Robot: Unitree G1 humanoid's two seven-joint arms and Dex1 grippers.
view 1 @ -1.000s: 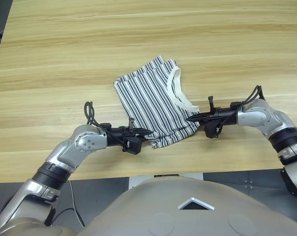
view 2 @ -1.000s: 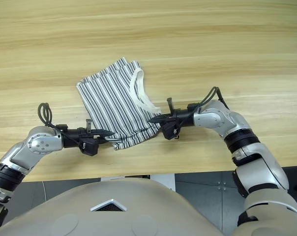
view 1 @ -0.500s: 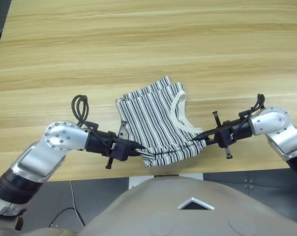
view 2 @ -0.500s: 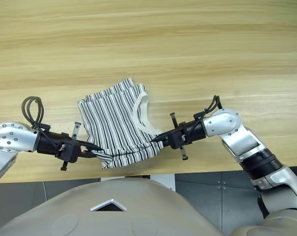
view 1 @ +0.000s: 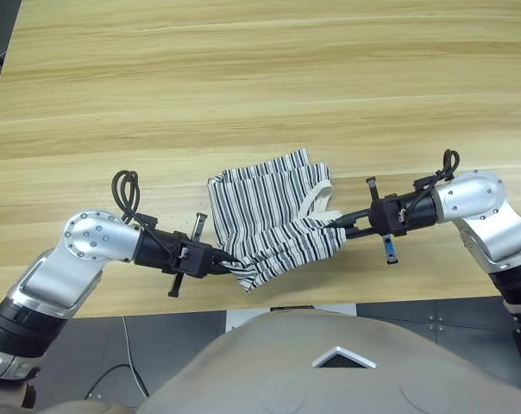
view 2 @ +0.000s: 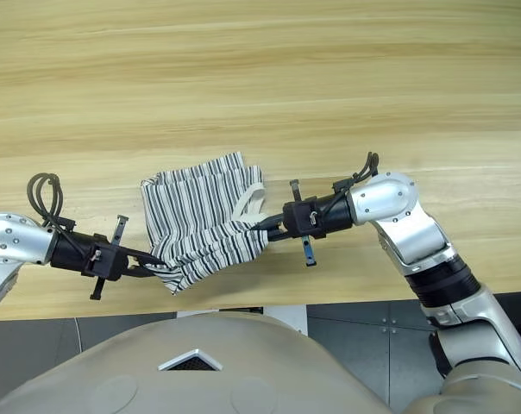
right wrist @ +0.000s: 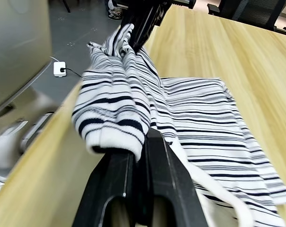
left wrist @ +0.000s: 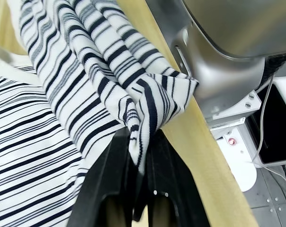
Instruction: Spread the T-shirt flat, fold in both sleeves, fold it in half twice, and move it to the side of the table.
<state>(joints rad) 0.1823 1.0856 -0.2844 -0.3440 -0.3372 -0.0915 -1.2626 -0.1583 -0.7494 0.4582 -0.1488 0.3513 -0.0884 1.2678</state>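
Note:
The T-shirt (view 1: 269, 211), white with dark stripes and a pale neckband, lies folded and bunched near the wooden table's (view 1: 243, 78) front edge. Its near edge is lifted off the wood between the two arms. My left gripper (view 1: 235, 266) is shut on the near left corner of the cloth, and the left wrist view shows the T-shirt (left wrist: 138, 109) pinched between the black fingers (left wrist: 117, 165). My right gripper (view 1: 335, 227) is shut on the near right corner by the neckband. In the right wrist view a fold of the T-shirt (right wrist: 114, 118) sits clamped in the gripper (right wrist: 138, 151).
The table stretches far back and to both sides as bare wood. Its front edge (view 1: 416, 297) runs just below both grippers, with grey floor and cables beneath.
Both grippers have closed on the shirt's near corners, raised them and drawn the shirt toward the front edge. The cloth has bunched up and now covers less table.

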